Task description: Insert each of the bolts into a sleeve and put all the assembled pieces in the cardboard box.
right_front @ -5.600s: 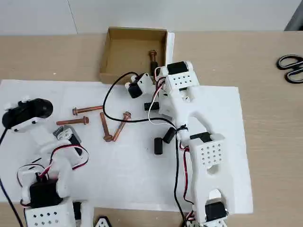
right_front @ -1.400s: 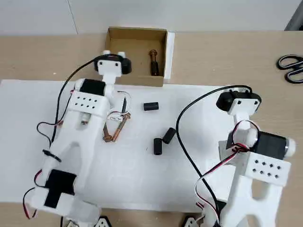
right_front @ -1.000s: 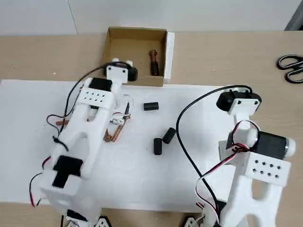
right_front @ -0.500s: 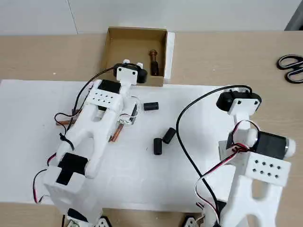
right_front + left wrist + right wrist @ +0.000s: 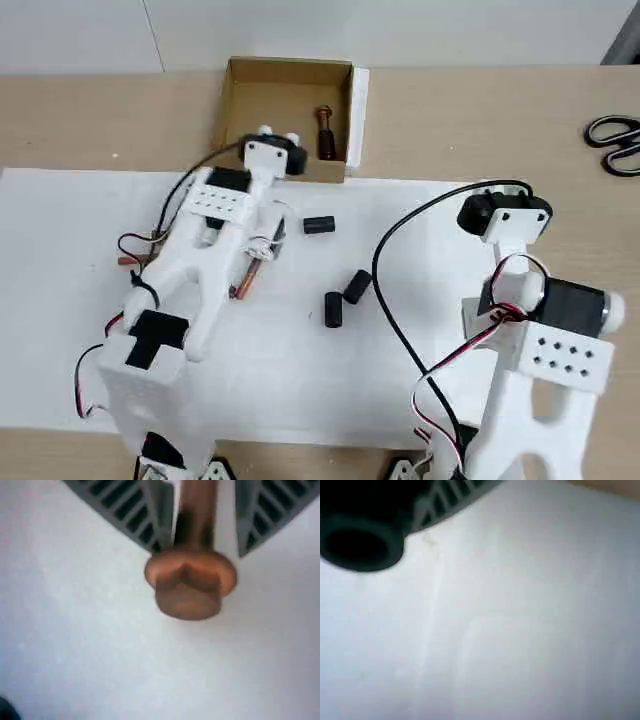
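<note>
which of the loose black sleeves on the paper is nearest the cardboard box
The lone sleeve lying just in front of the cardboard box; the other two sleeves sit as a pair farther down the paper.

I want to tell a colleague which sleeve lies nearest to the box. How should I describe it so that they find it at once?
Start at the cardboard box, then look at the white sheet just in front of it. The sleeve is the short black tube lying alone there; the other two sleeves lie close together, farther from the box.
</note>
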`<state>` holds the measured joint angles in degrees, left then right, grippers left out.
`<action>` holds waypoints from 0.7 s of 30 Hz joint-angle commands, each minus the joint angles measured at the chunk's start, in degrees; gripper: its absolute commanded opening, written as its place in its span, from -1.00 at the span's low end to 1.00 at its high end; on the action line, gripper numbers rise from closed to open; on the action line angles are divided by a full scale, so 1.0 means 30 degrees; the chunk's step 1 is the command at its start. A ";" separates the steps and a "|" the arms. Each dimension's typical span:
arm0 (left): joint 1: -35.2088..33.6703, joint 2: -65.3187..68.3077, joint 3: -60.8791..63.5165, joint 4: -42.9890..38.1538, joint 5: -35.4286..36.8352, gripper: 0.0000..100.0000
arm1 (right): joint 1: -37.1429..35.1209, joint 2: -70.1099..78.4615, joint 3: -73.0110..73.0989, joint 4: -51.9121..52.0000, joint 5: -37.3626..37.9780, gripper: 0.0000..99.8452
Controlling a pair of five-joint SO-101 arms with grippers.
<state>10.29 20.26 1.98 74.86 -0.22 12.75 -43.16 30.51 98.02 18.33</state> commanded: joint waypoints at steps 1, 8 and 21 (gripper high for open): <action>-0.0088 0.0205 -0.0777 -0.0293 -0.0205 -0.83 | 0.0161 -0.0396 -0.0059 -0.0337 0.0264 -0.99; -0.0029 0.2403 -0.0777 -0.0205 -0.0205 -0.99 | 0.0161 -0.0396 -0.0059 -0.0337 0.0264 -0.99; -0.0088 0.2755 -0.3736 0.2256 -0.0205 -0.99 | 0.0132 -0.0484 -0.0059 -0.0337 0.0264 -0.99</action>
<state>10.81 28.18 -4.53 78.64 -0.40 12.75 -43.16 30.51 98.02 18.33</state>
